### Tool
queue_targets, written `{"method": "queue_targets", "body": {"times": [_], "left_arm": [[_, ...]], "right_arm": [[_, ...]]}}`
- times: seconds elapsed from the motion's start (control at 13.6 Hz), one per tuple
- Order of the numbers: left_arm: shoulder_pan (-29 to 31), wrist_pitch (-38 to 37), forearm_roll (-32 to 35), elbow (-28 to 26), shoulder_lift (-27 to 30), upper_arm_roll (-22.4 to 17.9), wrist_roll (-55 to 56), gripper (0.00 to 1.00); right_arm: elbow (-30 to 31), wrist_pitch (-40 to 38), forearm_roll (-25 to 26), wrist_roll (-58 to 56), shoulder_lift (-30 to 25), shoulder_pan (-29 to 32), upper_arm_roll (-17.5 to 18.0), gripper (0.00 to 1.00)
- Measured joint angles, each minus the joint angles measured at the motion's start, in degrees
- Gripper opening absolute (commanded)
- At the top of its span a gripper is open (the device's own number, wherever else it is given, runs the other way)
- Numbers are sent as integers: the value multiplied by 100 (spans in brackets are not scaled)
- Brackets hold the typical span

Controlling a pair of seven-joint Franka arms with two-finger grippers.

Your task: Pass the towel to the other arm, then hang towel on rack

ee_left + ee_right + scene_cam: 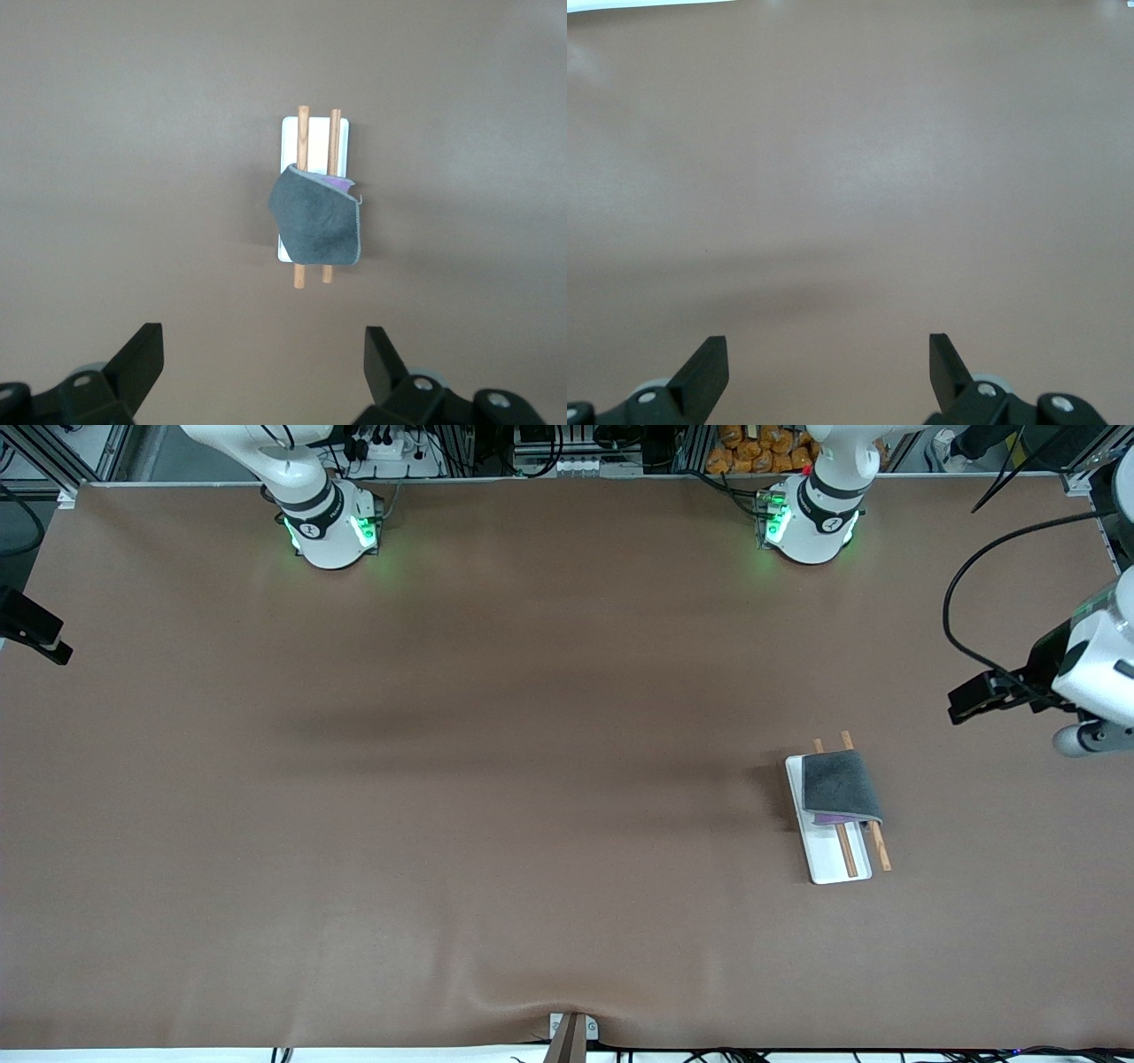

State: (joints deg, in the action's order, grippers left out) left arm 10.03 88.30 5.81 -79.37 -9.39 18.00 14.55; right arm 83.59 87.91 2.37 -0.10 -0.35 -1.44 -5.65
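On the rack (837,841), towel (840,786) draped, purple underside seemingly mostly hidden.

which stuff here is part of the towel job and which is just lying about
Part of the job:
- towel, draped over the rods
- rack, at the left arm's end of the table
- left gripper, jaws open, raised over the table with the rack in its view
- right gripper, jaws open over bare table

Just lying about:
- brown table cover
- orange items past the table's edge
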Motion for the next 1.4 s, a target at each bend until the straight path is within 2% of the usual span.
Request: {"method": "queue_targets", "body": {"times": [0.37,0.59,0.66,0.88,1.1,1.4], "left_arm": [[-128,-142,8,7,435,-13,-14,100],[-956,-155,-45,-81,496,-942,-49,100],[-1057,-155,-122,-116,497,-1097,-107,100],[-1165,-58,-236,-399,644,-1236,-136,100],[-1508,8,-363,-713,888,-1562,-137,100],[-1612,11,-487,-1055,1148,-1864,-138,100]], "right_arm": [[-1,0,0,0,0,-1,2,100],[-1,-3,0,-1,0,-22,11,100],[-1,-3,0,-1,0,-28,14,100],[-1,-5,0,-1,0,-29,14,100],[-1,-6,0,-1,0,-29,14,100],[-1,-7,0,-1,0,-29,14,100]]}}
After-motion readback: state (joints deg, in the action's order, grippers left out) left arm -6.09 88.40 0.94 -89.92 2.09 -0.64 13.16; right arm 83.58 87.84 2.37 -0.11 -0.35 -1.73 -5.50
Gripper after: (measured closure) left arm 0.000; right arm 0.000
